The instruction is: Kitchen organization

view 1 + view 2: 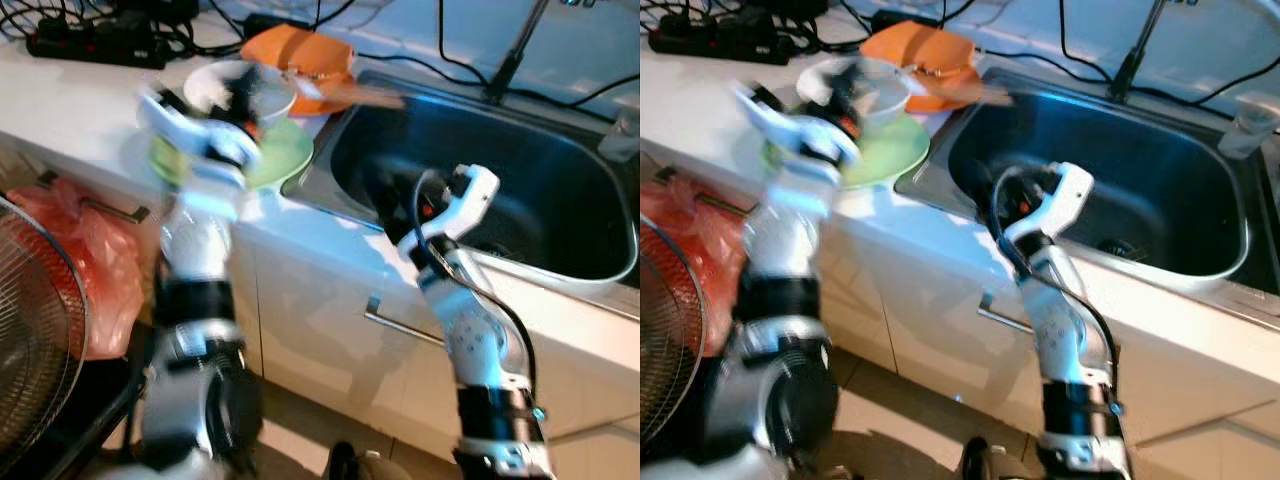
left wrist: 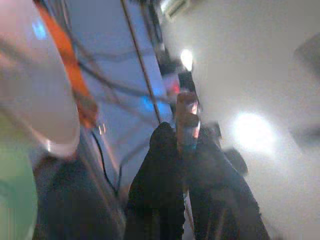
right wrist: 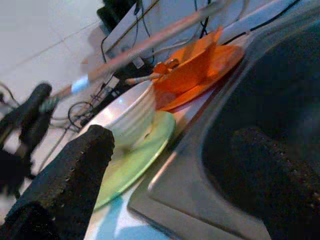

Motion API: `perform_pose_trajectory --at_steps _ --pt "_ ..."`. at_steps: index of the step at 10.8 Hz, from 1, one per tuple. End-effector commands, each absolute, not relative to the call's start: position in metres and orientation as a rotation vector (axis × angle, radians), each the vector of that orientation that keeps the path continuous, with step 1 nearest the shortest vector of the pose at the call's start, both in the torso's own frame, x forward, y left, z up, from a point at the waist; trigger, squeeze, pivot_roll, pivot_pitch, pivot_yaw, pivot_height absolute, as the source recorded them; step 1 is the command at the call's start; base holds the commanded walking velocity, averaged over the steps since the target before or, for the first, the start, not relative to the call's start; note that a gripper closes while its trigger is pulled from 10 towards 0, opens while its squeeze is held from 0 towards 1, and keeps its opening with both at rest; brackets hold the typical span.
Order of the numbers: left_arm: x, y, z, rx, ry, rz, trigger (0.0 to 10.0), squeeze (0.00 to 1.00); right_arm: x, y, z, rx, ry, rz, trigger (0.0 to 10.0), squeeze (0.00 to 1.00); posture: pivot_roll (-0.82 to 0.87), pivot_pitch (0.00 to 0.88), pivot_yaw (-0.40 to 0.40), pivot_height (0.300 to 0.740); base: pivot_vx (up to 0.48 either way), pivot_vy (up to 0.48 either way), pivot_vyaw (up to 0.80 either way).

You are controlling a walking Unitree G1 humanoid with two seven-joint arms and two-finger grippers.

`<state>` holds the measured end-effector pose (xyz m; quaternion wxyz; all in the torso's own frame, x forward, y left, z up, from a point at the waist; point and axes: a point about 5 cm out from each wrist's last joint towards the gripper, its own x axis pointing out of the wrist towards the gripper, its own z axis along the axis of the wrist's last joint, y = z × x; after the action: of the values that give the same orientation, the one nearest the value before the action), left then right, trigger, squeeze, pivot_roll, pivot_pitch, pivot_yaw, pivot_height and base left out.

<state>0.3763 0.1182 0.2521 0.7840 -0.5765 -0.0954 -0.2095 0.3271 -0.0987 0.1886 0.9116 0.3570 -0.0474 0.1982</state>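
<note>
Head stereo pair looking down over sink (image 1: 480,190); wrist cameras close, both catching green plate (image 3: 135,160).

Both arms (image 1: 470,340) are silver with black bands at the joints; a black cable loops along the right wrist (image 1: 455,215). Fingers (image 3: 75,175) are black, rough-textured.

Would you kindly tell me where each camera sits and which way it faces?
Left and right eye views: head, looking down at sink and counter; both arms show.
Left wrist view: along left gripper, shut on a chopstick.
Right wrist view: along open right gripper toward white bowl, green plate, orange plates.
Shared: bowl and plates.
</note>
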Motion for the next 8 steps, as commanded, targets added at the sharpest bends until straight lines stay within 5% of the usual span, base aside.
perform_pose_trajectory --at_steps 1,7,8 --pt "0.37 0.106 0.253 -1.243 -0.167 -0.537 0.0 0.0 0.331 -0.104 0.186 0.786 -0.097 0.368 10.0 0.0 -0.02 0.086 -0.053 0.74 0.0 0.0 0.0" --pt "0.36 0.098 0.241 -1.263 -0.106 -0.575 0.0 0.0 0.357 -0.097 0.198 1.0 -0.108 0.321 10.0 0.0 -0.01 0.1 -0.068 0.74 0.0 0.0 0.0" --pt "0.36 0.102 0.237 -1.257 -0.106 -0.538 0.0 0.0 0.36 -0.095 0.201 1.043 -0.109 0.329 10.0 0.62 -0.01 0.104 -0.073 0.74 0.0 0.0 0.0"
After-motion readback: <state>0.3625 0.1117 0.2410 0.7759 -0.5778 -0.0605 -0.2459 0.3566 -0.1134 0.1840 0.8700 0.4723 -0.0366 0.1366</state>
